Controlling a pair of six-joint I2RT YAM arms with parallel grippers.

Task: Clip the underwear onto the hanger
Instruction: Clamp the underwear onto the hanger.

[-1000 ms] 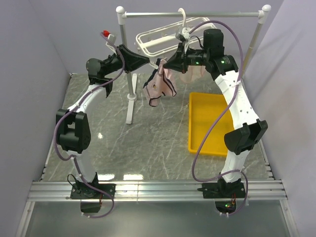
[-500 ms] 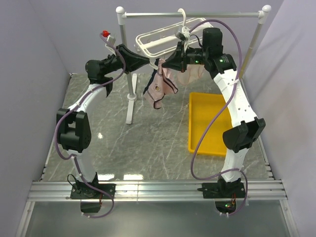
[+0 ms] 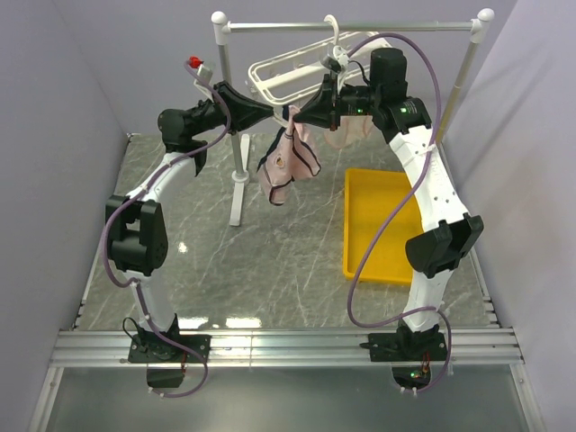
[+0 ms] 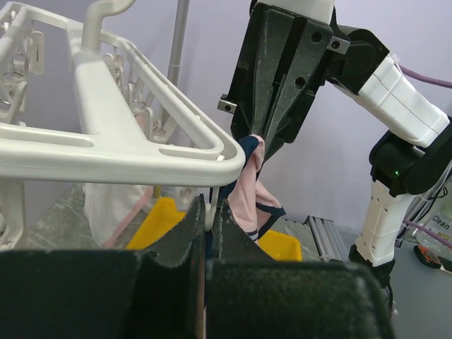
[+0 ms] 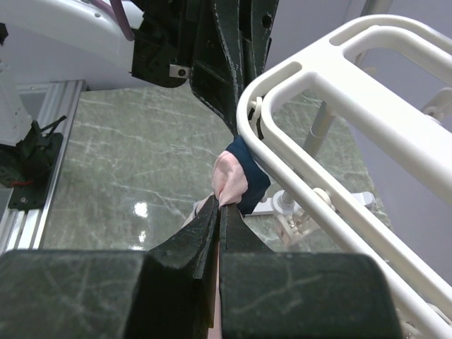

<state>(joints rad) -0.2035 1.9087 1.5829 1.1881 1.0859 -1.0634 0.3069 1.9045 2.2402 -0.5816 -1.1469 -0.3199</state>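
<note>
Underwear point(image 3: 286, 162) held up beside the hanger point(image 4: 113, 152)
The right end effector point(image 5: 219, 208) is clamped on the underwear; the left end effector point(image 4: 207, 208) is pressed together under the hanger's corner.

Two arms of identical build. The left arm point(image 3: 153, 184) and right arm point(image 3: 432, 193) have glossy white link shells, and the joint housings at shoulder, elbow and wrist are bulky and matt black. Each stands on a black base point(image 3: 166, 346).

A purple cable point(image 3: 108, 252) runs loosely along the left arm. A longer purple cable point(image 3: 385, 232) loops wide of the right arm. Small green indicator lights point(image 4: 395, 174) glow on the right arm's joints.

The left claw point(image 4: 206, 212) and right claw point(image 4: 265, 134) are black tapered wedges with grainy matt faces. Silver screw heads point(image 4: 332, 46) and a small metal bracket point(image 4: 227, 106) are noted on the right claw body.
</note>
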